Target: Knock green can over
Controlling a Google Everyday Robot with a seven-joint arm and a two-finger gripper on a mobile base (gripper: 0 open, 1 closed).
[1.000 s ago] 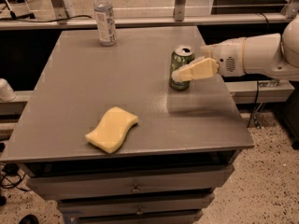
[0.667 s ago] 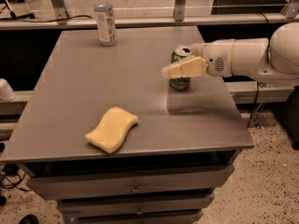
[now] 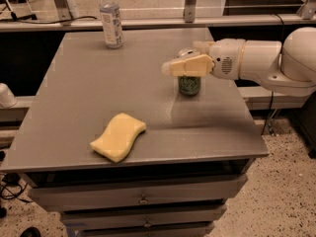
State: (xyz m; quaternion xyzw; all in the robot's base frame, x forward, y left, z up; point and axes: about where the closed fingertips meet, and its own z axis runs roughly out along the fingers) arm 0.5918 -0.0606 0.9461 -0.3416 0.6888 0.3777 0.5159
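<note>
The green can [image 3: 189,84] is on the grey table [image 3: 89,93], right of its middle. Only its lower body and a bit of its silver top show. My gripper [image 3: 170,67] reaches in from the right on a white arm and lies across the front of the can's upper half, with its pale yellow fingers [image 3: 190,66] pointing left past the can. The can is tipping to the left under it.
A yellow sponge [image 3: 118,136] lies near the table's front edge. A clear plastic bottle with a white cap [image 3: 110,18] stands at the back left. The table's right edge is a short way right of the can. Drawers sit below the tabletop.
My gripper has moved left, from across the can's front to further across its upper half, with the fingertips now past the can. The can is tipping left in the same place.
</note>
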